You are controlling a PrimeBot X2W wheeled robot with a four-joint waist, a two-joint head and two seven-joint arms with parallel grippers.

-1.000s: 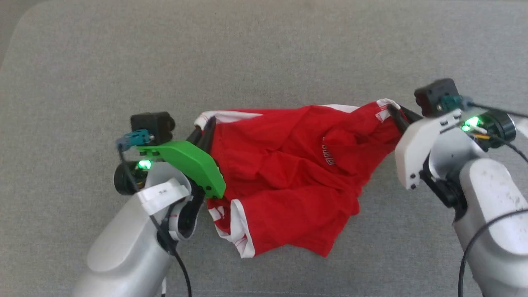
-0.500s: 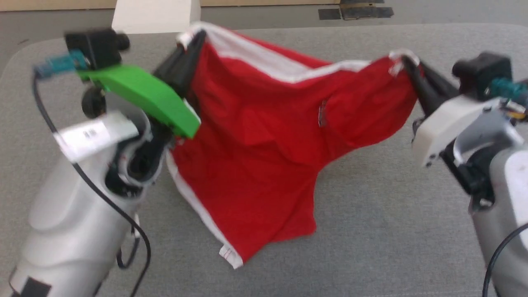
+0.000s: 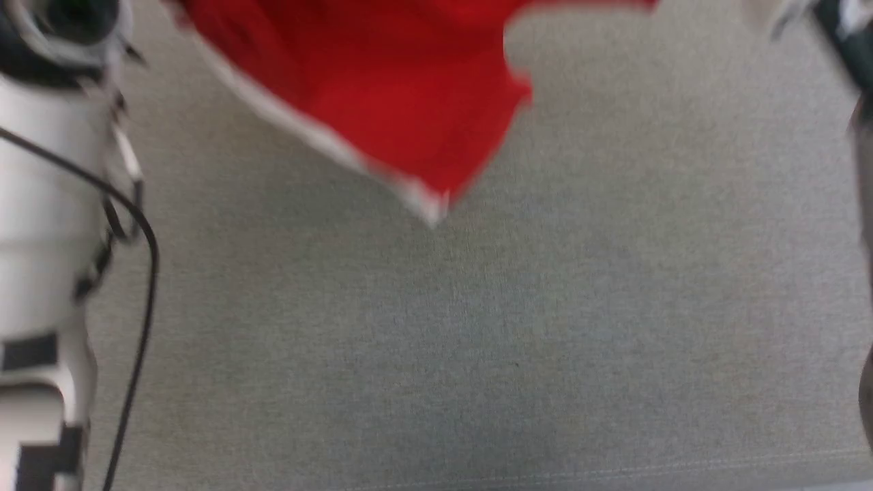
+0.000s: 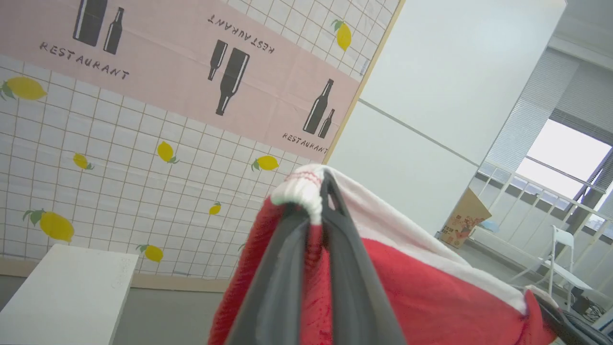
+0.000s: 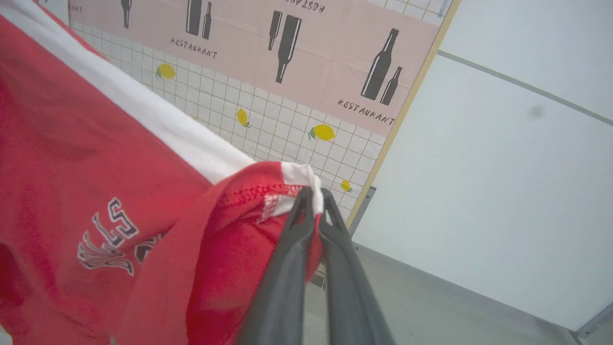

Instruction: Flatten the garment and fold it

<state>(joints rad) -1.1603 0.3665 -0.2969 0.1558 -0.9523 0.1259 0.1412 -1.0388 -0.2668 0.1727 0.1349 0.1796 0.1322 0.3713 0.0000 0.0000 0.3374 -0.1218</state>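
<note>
Red shorts (image 3: 382, 102) hang in the air between the robot's two arms, above a grey cloth-covered table (image 3: 477, 354). The coming move to lay them flat depends on this: the fabric falls below and between the two grippers, stretched from one to the other along an edge with a broad white stripe, and its loose end tapers to a white-trimmed corner pointing down at the table. In the left wrist view, the left gripper (image 4: 313, 201) points upward toward a papered wall (image 4: 143, 72). Its two dark fingers are closed hard on a bunched white hem at one end of that edge, with red cloth draping down over and beside them. In the right wrist view, the right gripper (image 5: 316, 196) is likewise pinched tight on a stitched red-and-white corner at the other end, and small block lettering (image 5: 110, 239) shows on the panel sagging away from it. Neither arm looks nearer to the shorts than the other, since each holds its own corner and the long axis runs across the robot from left to right. The head view is badly blurred, so the low corner only appears to hang clear of the table. The pale left forearm (image 3: 41, 204) rises at that view's left edge.
</note>
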